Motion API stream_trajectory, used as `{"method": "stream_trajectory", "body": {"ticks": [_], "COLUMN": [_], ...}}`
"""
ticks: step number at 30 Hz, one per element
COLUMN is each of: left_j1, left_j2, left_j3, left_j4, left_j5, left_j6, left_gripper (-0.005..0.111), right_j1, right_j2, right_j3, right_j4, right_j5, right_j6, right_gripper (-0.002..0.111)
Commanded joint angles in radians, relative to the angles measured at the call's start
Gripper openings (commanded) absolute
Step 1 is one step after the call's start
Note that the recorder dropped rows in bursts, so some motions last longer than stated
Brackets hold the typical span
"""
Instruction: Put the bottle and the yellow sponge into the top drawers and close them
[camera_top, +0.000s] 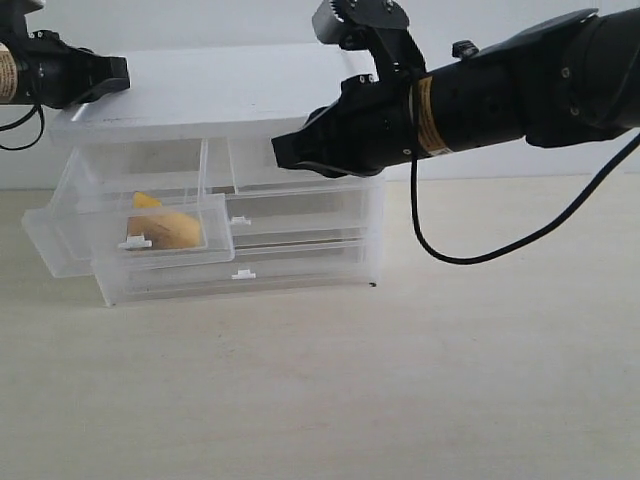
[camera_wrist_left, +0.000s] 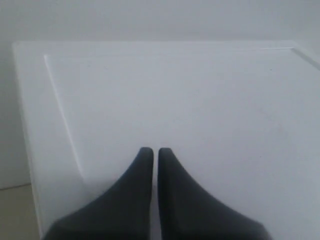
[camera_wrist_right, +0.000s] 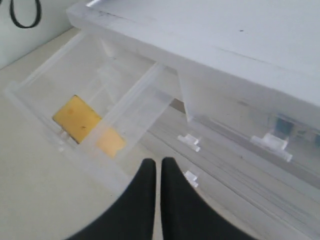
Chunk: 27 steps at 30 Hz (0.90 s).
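Counting in the exterior view, I get one sponge, two wide drawers and two small ones above them. Left drawer stands pulled out with the sponge inside; right drawer looks pushed in. Only the right wrist view shows a teal blur behind that drawer's front, too dim to identify. Left gripper, closed and empty, hovers over the cabinet top. Right gripper, also closed and empty, hangs before the drawers.
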Motion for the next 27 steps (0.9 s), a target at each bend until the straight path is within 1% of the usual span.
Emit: {"method": "stream_trajectory", "body": {"ticks": [1,4,7,9,11,13,17,22,27], "left_j1": [0.021,0.058,0.107,0.140,0.161,0.159,0.120,0.033,-0.036], "left_j2": [-0.057,-0.128,-0.176,-0.183,-0.170,-0.143,-0.104,-0.102,-0.102], "left_j3": [0.011,0.055,0.113,0.150,0.175,0.191,0.195,0.165,0.134], "left_j4": [0.067,0.101,0.101,0.101,0.101,0.101,0.101,0.101,0.101], "left_j5": [0.056,0.144,0.211,0.190,0.072,0.012,-0.051,-0.047,-0.024], "left_j6": [-0.055,-0.093,-0.104,-0.120,-0.127,-0.165,-0.179,-0.179,-0.179], "left_gripper": [0.004,0.004,0.004,0.004,0.004,0.004,0.004,0.004,0.004], "right_j1": [-0.015,-0.053,-0.107,-0.143,-0.173,-0.198,-0.237,-0.284,-0.308], "right_j2": [-0.009,-0.013,-0.021,-0.021,-0.019,-0.019,-0.018,-0.018,-0.014], "right_j3": [0.021,0.021,0.021,0.021,0.025,0.029,0.041,0.053,0.053], "right_j4": [0.003,0.003,0.003,0.003,0.003,0.003,0.003,0.003,0.003], "right_j5": [0.038,0.036,0.037,0.026,0.033,0.054,0.078,0.118,0.162], "right_j6": [-0.024,-0.027,-0.004,0.010,0.013,0.016,0.033,0.028,0.032], "right_gripper": [0.000,0.000,0.000,0.000,0.000,0.000,0.000,0.000,0.000]}}
